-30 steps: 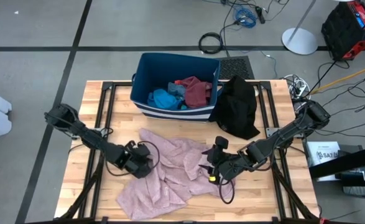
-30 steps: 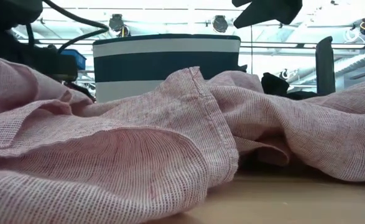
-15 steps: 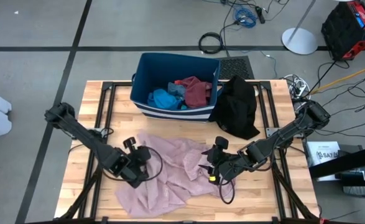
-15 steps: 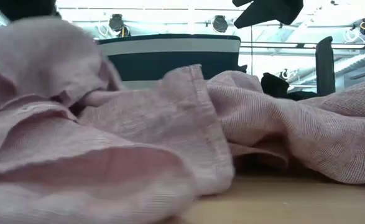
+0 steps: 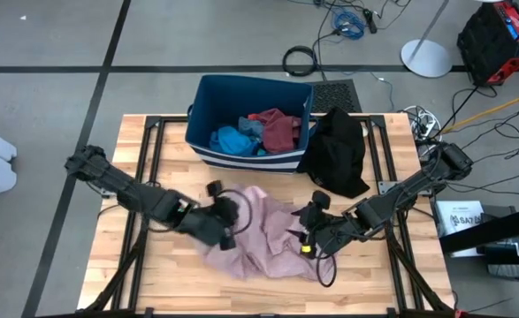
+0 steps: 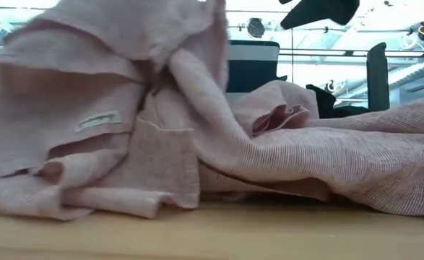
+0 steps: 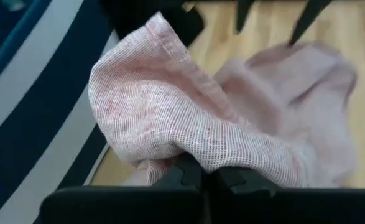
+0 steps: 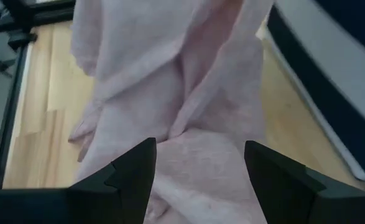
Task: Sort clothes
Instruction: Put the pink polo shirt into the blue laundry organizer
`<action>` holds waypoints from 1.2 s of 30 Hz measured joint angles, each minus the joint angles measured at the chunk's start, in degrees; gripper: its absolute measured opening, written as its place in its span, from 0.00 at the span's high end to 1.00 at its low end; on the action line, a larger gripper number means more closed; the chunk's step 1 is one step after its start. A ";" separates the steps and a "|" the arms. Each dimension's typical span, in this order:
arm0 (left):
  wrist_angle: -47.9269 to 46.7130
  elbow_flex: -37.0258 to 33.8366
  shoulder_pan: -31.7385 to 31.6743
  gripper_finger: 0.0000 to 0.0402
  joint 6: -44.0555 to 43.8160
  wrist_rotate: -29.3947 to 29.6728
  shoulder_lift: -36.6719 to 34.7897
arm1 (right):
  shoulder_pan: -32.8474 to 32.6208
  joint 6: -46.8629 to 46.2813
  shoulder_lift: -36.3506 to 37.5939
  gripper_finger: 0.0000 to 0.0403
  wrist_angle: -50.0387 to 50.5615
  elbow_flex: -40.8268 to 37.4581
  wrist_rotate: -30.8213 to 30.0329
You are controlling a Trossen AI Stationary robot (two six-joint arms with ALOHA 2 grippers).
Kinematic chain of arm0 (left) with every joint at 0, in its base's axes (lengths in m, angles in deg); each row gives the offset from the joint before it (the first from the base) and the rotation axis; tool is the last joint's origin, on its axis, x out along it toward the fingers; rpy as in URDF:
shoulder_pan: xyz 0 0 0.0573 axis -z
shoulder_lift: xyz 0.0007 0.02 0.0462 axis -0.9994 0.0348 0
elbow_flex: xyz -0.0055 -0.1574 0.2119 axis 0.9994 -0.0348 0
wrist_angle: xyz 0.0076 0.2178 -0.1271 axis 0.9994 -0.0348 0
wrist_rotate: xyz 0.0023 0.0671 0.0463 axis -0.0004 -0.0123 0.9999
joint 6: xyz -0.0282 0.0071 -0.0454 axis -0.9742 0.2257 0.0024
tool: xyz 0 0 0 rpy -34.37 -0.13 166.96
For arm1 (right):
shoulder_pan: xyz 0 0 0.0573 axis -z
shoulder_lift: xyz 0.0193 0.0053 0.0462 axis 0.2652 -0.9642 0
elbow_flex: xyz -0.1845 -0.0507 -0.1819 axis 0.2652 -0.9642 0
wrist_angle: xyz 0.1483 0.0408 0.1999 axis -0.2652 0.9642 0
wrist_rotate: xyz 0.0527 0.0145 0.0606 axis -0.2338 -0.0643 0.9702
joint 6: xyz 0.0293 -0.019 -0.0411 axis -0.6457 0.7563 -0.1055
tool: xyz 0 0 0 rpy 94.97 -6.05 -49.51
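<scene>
Left claw (image 5: 226,215) pinches the pale pink garment (image 5: 259,237) mid-lift off the surface (image 5: 153,283), right claw (image 5: 309,231) spread above it; next, likely release it over the table.

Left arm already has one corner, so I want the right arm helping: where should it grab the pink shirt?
Probably the loose flat edge of the pink shirt nearest the open right gripper, approached from above. The middle is bunched toward the left gripper, which is shut on a fold, so that side is taken.
</scene>
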 joint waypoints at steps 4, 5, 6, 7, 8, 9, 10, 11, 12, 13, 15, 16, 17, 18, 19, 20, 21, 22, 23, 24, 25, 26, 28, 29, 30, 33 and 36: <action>10.95 0.00 -3.95 0.99 7.58 -6.30 3.28 | -1.84 -4.52 3.95 0.42 5.73 0.00 -3.82; 13.44 0.00 -4.70 0.99 9.17 -7.48 4.38 | -2.38 -6.17 5.22 0.42 7.58 0.00 -3.98; 16.32 0.00 -5.45 0.99 10.62 -8.86 5.59 | -3.00 -8.13 6.54 0.42 9.81 0.00 -3.86; 19.33 0.00 -6.09 0.99 11.91 -10.37 6.90 | -3.57 -10.41 7.74 0.42 11.93 0.00 -3.82; 22.17 0.02 -6.76 0.99 12.85 -12.00 8.19 | -4.15 -12.74 8.85 0.42 14.10 0.00 -3.85; 25.21 0.02 -7.42 0.99 13.71 -13.77 9.77 | -4.74 -14.85 9.90 0.42 16.22 0.00 -3.92; 28.58 0.02 -7.95 0.99 14.33 -15.66 11.43 | -5.31 -17.26 10.82 0.42 18.62 0.00 -3.92; 31.81 0.02 -8.36 0.99 14.74 -17.46 13.24 | -5.87 -19.54 11.60 0.42 20.45 0.00 -4.01; 34.78 0.02 -8.74 0.99 15.31 -19.06 14.99 | -6.35 -21.50 12.26 0.42 22.09 0.00 -4.12; 37.91 0.09 -9.07 0.99 15.71 -20.47 16.75 | -6.84 -23.02 12.76 0.42 23.68 0.00 -4.14; 41.41 1.92 -9.56 0.99 16.04 -22.61 20.64 | -7.61 -25.22 13.30 0.42 26.15 0.00 -4.17; 41.63 3.50 -9.71 0.99 16.07 -23.17 22.86 | -7.82 -26.06 13.40 0.42 27.06 0.00 -4.28; 41.57 5.15 -9.84 0.99 16.09 -23.40 24.96 | -8.01 -26.69 13.44 0.42 27.74 0.00 -4.43; 41.45 6.86 -9.98 0.99 16.11 -24.00 27.20 | -8.08 -27.19 13.44 0.42 28.32 0.00 -4.47; 41.46 8.36 -10.03 0.99 16.11 -24.76 29.47 | -8.08 -27.51 13.44 0.42 28.62 0.00 -4.45; 41.19 9.93 -10.02 0.99 16.15 -25.68 31.79 | -8.08 -27.55 13.31 0.42 28.58 0.00 -4.47; 40.63 11.37 -10.06 0.99 16.24 -26.16 33.91 | -8.08 -27.55 13.19 0.42 28.49 0.00 -4.49; 39.78 12.51 -10.08 0.99 16.55 -26.33 35.74 | -8.06 -27.55 13.10 0.42 28.53 0.00 -4.47; 38.69 13.57 -10.04 0.99 17.03 -26.38 37.52 | -8.06 -27.55 13.07 0.42 28.50 0.00 -4.45; 37.70 14.46 -10.01 0.99 17.11 -26.42 39.06 | -8.06 -27.55 13.08 0.42 28.49 0.00 -4.45; 36.72 15.19 -10.01 0.99 17.06 -26.46 40.40 | -8.06 -27.55 13.10 0.42 28.49 0.00 -4.45; 35.87 15.67 -10.00 0.99 16.85 -26.79 41.70 | -8.06 -27.55 13.11 0.42 28.49 0.00 -4.43; 35.45 15.85 -9.98 0.99 15.32 -27.84 43.50 | -8.06 -27.55 13.09 0.42 28.49 0.00 -4.41; 35.40 15.85 -9.89 0.98 14.61 -28.62 44.20 | -8.06 -27.55 13.09 0.42 28.49 0.00 -4.41; 35.57 15.87 -9.76 0.98 14.19 -29.22 44.71 | -8.06 -27.55 13.09 0.42 28.49 0.00 -4.41; 35.44 15.96 -9.20 0.97 14.20 -29.33 45.28 | -8.06 -27.28 13.09 0.42 28.47 0.00 -4.42; 35.20 15.96 -8.94 0.97 14.20 -29.42 45.33 | -8.02 -27.25 13.09 0.42 28.45 0.00 -4.47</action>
